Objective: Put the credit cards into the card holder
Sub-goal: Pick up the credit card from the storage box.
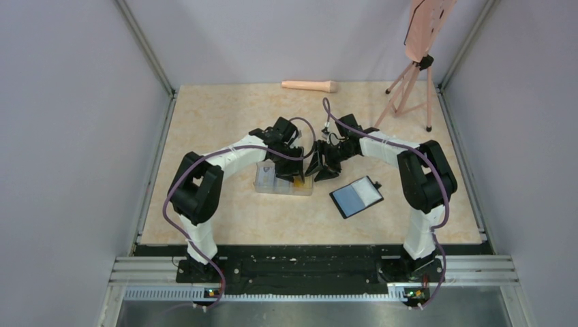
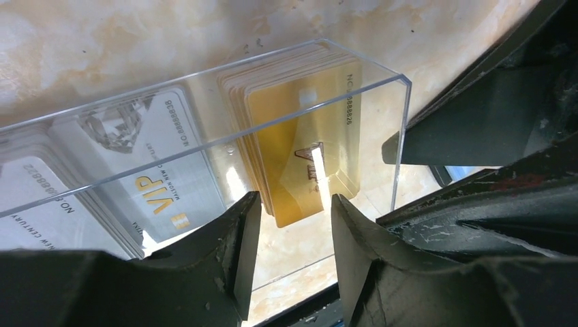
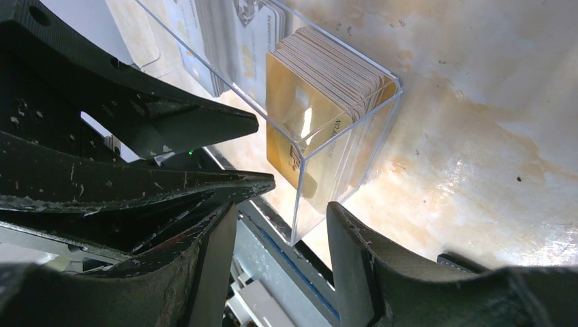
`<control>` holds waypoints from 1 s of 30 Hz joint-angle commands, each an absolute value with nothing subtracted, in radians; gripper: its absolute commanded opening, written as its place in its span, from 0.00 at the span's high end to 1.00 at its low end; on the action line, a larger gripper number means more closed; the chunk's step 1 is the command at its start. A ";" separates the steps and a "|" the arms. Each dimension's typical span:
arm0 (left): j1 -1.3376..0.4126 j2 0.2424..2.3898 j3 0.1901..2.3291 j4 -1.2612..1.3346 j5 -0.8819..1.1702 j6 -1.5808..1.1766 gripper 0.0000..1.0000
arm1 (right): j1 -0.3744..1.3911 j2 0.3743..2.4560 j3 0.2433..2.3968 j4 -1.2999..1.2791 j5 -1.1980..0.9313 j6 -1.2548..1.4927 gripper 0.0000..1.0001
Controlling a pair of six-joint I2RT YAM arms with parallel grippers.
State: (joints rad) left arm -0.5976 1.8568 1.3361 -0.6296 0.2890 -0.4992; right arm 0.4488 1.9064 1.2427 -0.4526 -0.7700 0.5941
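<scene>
**Both grippers crowd one end of the clear box**

In the middle of the frame in the top view, the two arms bend inward and meet over a clear box – a long, hard-walled trough of transparent plastic with sharp square corners, glare sliding across its panes. It lies on the table, whose top is matt, beige and marbled.

The credit cards stand on edge inside it, packed like files. At the box's right end in the left wrist view sits a thick gold stack, glossy, with rounded corners. The frontmost card is inside the box, and its lower edge shows through the front wall. To its left are silver cards, pale grey with "VIP" in yellow.

The left gripper has its jaws partly apart. The scuffed black fingers flank the low corner of that gold card with a gap showing on either side. I can't tell whether they touch it.

The right gripper is also part-way open – the box's end corner sits in the gap between its worn fingers, with no contact visible.

The card holder lies open and flat, right of the box in the top view. It is black-edged, with one blue-grey panel and one pale one, and is well apart from both grippers.
</scene>
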 commanded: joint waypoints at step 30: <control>-0.602 1.815 1.336 -0.532 0.360 -0.521 1.00 | 0.454 1.857 1.247 -0.445 -0.758 0.575 0.50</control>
State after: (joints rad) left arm -0.5976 1.8778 1.3350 -0.5800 0.3294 -0.5076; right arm 0.4488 1.9064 1.2427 -0.4568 -0.7620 0.5861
